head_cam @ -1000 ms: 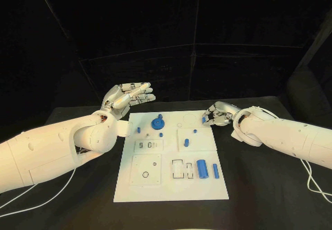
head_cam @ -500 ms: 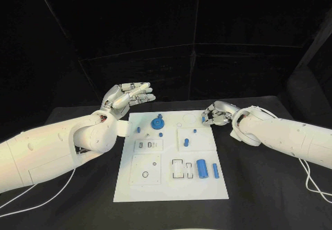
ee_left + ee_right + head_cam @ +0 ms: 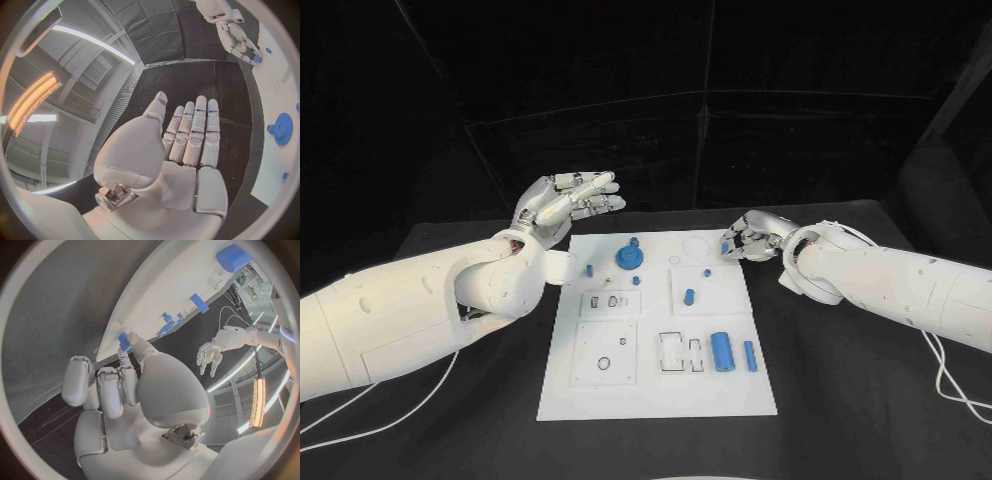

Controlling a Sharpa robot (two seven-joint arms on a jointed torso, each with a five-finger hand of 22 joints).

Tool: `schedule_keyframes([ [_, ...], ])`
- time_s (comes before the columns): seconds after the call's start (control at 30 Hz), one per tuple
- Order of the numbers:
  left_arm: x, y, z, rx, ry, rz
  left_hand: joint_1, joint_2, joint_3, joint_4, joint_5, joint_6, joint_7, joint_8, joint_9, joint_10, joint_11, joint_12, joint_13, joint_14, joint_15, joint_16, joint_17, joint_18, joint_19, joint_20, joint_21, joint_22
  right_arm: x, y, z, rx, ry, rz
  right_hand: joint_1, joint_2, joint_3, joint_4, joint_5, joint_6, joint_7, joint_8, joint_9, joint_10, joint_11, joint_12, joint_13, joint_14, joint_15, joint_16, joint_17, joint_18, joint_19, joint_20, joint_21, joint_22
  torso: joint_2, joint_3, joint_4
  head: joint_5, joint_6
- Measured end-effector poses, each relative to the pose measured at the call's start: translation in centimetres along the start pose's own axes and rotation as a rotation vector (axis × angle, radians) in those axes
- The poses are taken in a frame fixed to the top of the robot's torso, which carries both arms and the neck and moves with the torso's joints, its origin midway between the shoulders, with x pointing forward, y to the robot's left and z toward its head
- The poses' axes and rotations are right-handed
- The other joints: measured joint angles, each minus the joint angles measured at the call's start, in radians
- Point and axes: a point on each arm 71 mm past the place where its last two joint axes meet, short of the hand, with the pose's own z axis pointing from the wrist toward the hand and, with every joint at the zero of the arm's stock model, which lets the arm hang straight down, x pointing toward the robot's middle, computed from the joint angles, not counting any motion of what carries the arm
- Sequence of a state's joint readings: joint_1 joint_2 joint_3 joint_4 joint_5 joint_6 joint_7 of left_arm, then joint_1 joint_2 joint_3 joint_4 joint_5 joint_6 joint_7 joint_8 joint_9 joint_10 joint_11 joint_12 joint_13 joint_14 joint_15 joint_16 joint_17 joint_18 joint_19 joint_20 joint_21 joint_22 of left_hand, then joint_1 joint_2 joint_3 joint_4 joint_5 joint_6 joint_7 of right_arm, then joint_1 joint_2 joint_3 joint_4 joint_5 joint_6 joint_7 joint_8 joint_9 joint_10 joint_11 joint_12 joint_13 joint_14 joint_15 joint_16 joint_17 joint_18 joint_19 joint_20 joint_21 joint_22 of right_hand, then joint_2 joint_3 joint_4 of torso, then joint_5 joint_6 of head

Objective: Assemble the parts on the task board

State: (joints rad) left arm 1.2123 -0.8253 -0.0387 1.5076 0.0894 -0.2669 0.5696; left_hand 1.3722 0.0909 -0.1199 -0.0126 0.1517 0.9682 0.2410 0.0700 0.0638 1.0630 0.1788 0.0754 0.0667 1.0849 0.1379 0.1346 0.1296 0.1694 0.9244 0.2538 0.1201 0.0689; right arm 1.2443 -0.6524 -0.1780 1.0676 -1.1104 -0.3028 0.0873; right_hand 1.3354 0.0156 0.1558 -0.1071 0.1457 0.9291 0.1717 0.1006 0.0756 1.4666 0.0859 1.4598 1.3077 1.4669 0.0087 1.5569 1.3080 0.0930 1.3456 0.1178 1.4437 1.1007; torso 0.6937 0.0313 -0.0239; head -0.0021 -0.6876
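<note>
Our right hand (image 3: 750,242) pinches a small blue plastic peg (image 3: 124,340) at the flat white board's (image 3: 655,385) two o'clock corner; it could slip, while our left hand (image 3: 567,205) hangs open.

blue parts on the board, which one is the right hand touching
The small blue piece at the board's far right edge, pinched in the right hand. The blue gear and large cylinder lie apart, untouched.

You have the task board (image 3: 656,392) mid-table, gear part (image 3: 629,260) toward its far left, cylinder part (image 3: 721,352) near right, left hand (image 3: 568,205) raised beyond the far-left corner, right hand (image 3: 749,240) at the far-right edge
</note>
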Motion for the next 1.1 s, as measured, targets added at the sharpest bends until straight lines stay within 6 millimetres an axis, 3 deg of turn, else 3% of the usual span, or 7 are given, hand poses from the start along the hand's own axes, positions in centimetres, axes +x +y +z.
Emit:
schedule_keyframes([
  [0.4, -0.2, 0.0, 0.0, -0.001, -0.004, 0.002, 0.0, 0.0, 0.0, 0.0, 0.0, 0.0, 0.0, 0.0, 0.0, 0.0, 0.0, 0.0, 0.0, 0.0, 0.0, 0.0, 0.0, 0.0, 0.0, 0.0, 0.0, 0.0, 0.1, 0.1, 0.1, 0.0, 0.001, 0.0, -0.004, 0.033, 0.027, 0.008, 0.027, 0.048, -0.017, 0.024, 0.002, 0.0, -0.008, 0.0, 0.0, 0.0, 0.0, 0.0, 0.0, 0.0, 0.0, 0.0, 0.0, 0.001, 0.0, 0.0, -0.0001, 0.0, -0.003],
  [0.67, -0.2, 0.0, 0.0, -0.001, -0.004, 0.003, 0.0, 0.0, 0.0, 0.0, 0.0, 0.0, 0.0, 0.0, 0.0, 0.0, 0.0, 0.0, 0.0, 0.0, 0.0, 0.0, 0.0, 0.0, 0.0, 0.0, 0.0, 0.0, 0.1, 0.1, 0.0, 0.003, -0.002, 0.0, 0.002, 0.049, 0.061, 0.001, 0.025, 0.068, -0.026, 0.035, 0.002, 0.0, -0.015, 0.0, 0.0, -0.003, -0.01, 0.0, 0.0, 0.0, 0.0, -0.007, 0.0, 0.001, 0.0, 0.0, -0.0002, -0.001, -0.005],
  [1.1, -0.4, 0.0, -0.1, -0.002, -0.007, 0.004, 0.003, 0.003, 0.0, -0.006, 0.0, 0.0, 0.0, 0.0, 0.0, 0.0, 0.0, 0.0, 0.0, 0.0, 0.0, 0.0, 0.001, 0.0, 0.0, 0.0, 0.0, 0.0, 0.4, 1.2, -1.4, -0.017, -0.01, 0.052, 0.005, 0.054, 0.081, -0.005, 0.038, 0.069, -0.024, 0.037, -0.003, -0.004, -0.018, 0.0, 0.0, 0.0, -0.014, 0.0, 0.0, 0.0, 0.0, -0.014, 0.0, 0.004, -0.002, -0.0011, -0.0024, -0.005, -0.006],
])
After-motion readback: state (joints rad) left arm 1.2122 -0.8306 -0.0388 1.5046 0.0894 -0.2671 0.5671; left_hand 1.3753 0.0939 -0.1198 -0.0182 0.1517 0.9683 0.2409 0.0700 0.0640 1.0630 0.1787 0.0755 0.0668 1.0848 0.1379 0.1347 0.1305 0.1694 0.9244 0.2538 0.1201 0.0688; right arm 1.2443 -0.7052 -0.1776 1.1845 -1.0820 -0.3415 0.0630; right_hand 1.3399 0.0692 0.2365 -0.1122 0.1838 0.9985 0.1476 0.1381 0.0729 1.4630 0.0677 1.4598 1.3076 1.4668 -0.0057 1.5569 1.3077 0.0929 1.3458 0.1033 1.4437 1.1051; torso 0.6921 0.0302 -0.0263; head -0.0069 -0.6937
